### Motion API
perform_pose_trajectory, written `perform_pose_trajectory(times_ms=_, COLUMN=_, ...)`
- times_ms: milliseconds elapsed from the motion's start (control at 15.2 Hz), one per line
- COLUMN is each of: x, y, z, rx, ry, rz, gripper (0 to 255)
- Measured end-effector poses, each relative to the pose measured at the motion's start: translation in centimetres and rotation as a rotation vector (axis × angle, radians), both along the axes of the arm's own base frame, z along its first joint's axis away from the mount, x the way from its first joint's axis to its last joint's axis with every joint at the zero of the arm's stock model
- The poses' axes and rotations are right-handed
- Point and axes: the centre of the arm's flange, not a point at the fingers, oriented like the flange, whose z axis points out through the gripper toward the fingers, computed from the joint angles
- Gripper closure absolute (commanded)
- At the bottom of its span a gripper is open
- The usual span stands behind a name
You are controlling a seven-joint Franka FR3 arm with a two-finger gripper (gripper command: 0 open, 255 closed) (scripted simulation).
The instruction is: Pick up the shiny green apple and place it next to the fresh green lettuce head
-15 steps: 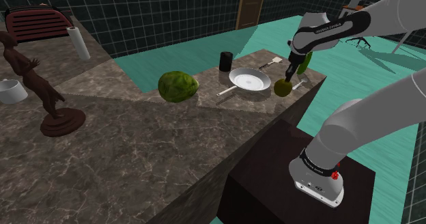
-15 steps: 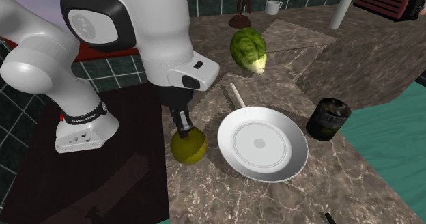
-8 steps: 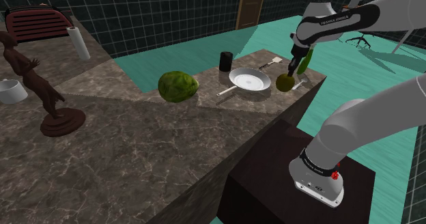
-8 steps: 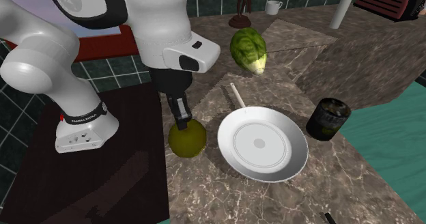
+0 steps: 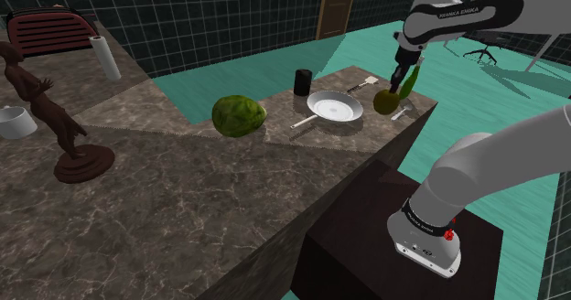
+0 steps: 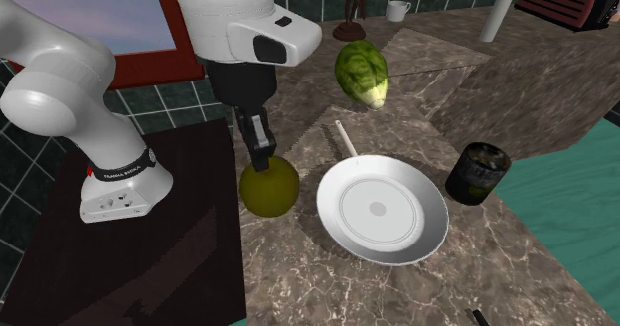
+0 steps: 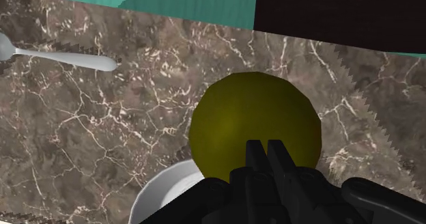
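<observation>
- Claw (image 6: 260, 160) pinched almost closed on the top of the olive-green apple (image 6: 269, 187), which hangs directly beneath its fingertips.
- White frying pan just beside the claw; lettuce head (image 6: 362, 73) well apart, beyond the pan.

The arm (image 5: 494, 152) is built of rounded white links joined by dark grey bands. White lettering is printed on the dark band near the wrist (image 5: 457, 12) and on the ring above the base (image 6: 124, 165), where a small red mark is also seen. The white hand housing (image 6: 238, 26) is marked with small dark slots. The gripper (image 6: 260, 158) is all black, with two narrow fingers (image 7: 255, 151). The stand (image 5: 357, 243) is drawn as a dark box.
</observation>
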Motion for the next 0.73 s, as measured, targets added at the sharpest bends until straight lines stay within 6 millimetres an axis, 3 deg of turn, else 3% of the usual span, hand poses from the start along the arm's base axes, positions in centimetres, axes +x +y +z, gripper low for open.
perform_pose_trajectory(times_ms=726, x=-0.1, y=-0.1, z=5.8, rx=0.0, ry=0.0, rz=0.0, gripper=255)
